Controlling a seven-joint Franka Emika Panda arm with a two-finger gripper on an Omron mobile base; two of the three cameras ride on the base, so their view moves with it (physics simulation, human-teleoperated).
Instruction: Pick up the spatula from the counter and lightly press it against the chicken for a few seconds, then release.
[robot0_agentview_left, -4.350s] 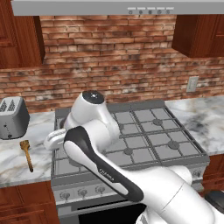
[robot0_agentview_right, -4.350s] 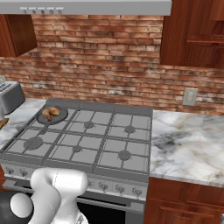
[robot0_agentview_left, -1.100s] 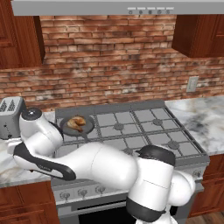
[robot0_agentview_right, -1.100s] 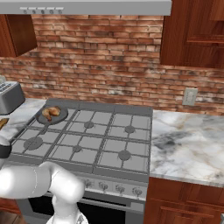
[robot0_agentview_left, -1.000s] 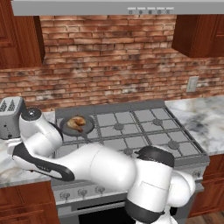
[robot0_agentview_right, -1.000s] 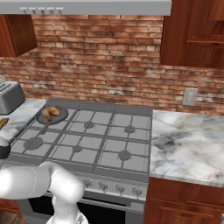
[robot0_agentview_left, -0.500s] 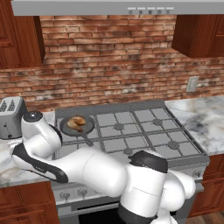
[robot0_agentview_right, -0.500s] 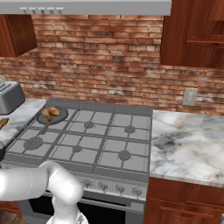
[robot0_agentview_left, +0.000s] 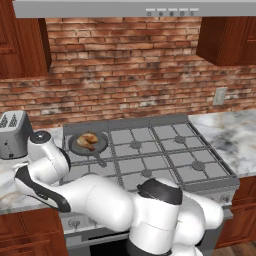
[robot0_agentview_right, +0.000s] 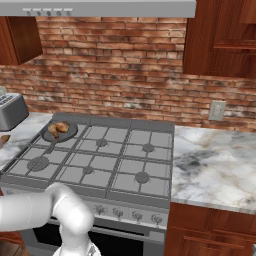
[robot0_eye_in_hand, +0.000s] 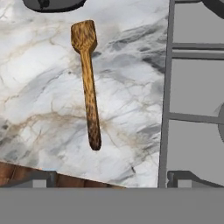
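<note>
**Left base view.** The white robot arm (robot0_agentview_left: 100, 197) rises at 5 o'clock and bends toward 9 o'clock, reaching low over the grey-veined marble counter (robot0_agentview_left: 7, 186) beside the grey gas stove (robot0_agentview_left: 165, 150). A browned chicken piece (robot0_agentview_left: 88, 141) lies in a round black skillet (robot0_agentview_left: 103, 144) on the stove's rear-left burner. A silver two-slot toaster (robot0_agentview_left: 12, 134) stands on the counter at 9 o'clock of the skillet.

**Right base view.** The chicken piece (robot0_agentview_right: 59, 128) sits in the skillet (robot0_agentview_right: 71, 133) at 10 o'clock of the stove (robot0_agentview_right: 125, 165). The toaster (robot0_agentview_right: 11, 111) is at 10 o'clock of the skillet. The arm (robot0_agentview_right: 30, 212) enters at 7 o'clock.

**Hand view.** A brown wooden spatula (robot0_eye_in_hand: 89, 87) lies flat on the marble counter (robot0_eye_in_hand: 39, 100), blade toward 12 o'clock and handle toward 6 o'clock. The stove's edge (robot0_eye_in_hand: 166, 87) runs at 3 o'clock, apart from the spatula. The gripper (robot0_eye_in_hand: 111, 179) is at 6 o'clock with its fingers (robot0_eye_in_hand: 41, 178) spread wide and grasping nothing. The handle's end stops short of the fingertips, touching neither
</note>
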